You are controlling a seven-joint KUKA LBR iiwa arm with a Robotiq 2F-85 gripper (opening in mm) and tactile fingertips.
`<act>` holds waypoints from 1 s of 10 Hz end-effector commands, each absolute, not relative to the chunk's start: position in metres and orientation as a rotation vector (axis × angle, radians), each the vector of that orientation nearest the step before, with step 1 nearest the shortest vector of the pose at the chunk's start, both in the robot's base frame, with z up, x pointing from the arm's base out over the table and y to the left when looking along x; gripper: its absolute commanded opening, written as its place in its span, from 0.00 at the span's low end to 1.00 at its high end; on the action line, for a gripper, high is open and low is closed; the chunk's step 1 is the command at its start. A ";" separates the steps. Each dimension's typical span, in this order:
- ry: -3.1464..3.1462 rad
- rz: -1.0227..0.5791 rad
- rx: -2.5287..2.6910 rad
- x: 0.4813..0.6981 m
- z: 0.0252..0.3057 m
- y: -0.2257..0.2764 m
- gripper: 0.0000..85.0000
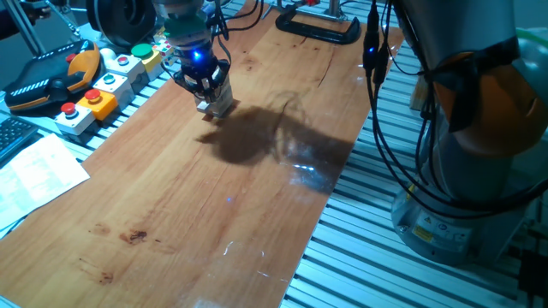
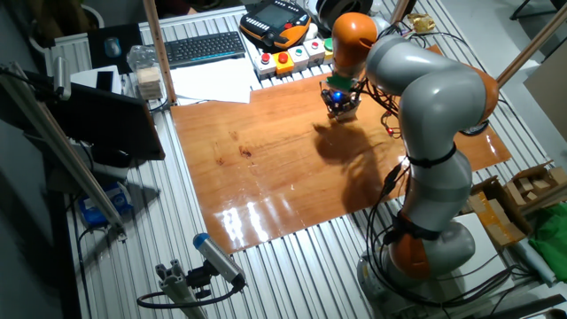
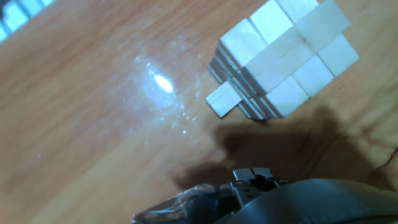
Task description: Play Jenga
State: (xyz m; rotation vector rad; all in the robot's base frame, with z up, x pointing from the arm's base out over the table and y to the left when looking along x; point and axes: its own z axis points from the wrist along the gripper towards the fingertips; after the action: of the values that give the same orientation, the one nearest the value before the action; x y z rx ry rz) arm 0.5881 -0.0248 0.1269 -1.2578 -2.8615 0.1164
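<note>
The Jenga tower is a small stack of pale wooden blocks laid crosswise on the wooden board. One block sticks out from a lower layer toward the left. In the hand view my gripper shows as one narrow metal tip at the bottom edge, apart from the tower, holding nothing. In one fixed view my gripper hangs low at the board's far left, right beside the tower. The other fixed view shows the gripper and the tower partly hidden by the hand.
Grey boxes with coloured push-buttons and an orange teach pendant lie just left of the board. A black clamp sits at the far edge. Paper and a keyboard lie off the board. The arm's base stands beside it.
</note>
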 end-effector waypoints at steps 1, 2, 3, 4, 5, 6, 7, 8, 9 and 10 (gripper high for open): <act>-2.861 0.117 -1.259 0.588 0.127 -0.025 0.01; -2.856 0.112 -1.252 0.588 0.127 -0.025 0.01; -2.836 0.087 -1.245 0.588 0.127 -0.025 0.01; -2.814 0.079 -1.261 0.588 0.127 -0.025 0.01; -2.801 0.075 -1.278 0.588 0.127 -0.025 0.01; -2.797 0.069 -1.304 0.588 0.127 -0.025 0.01; -2.794 0.057 -1.334 0.588 0.127 -0.025 0.01; -2.794 0.056 -1.358 0.588 0.127 -0.025 0.01; -2.789 0.054 -1.382 0.588 0.127 -0.025 0.01; -2.788 0.055 -1.390 0.588 0.127 -0.025 0.01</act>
State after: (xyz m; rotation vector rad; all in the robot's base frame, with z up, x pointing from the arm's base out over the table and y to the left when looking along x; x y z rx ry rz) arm 0.5882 -0.0249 0.1268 -1.3934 -2.7879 0.0538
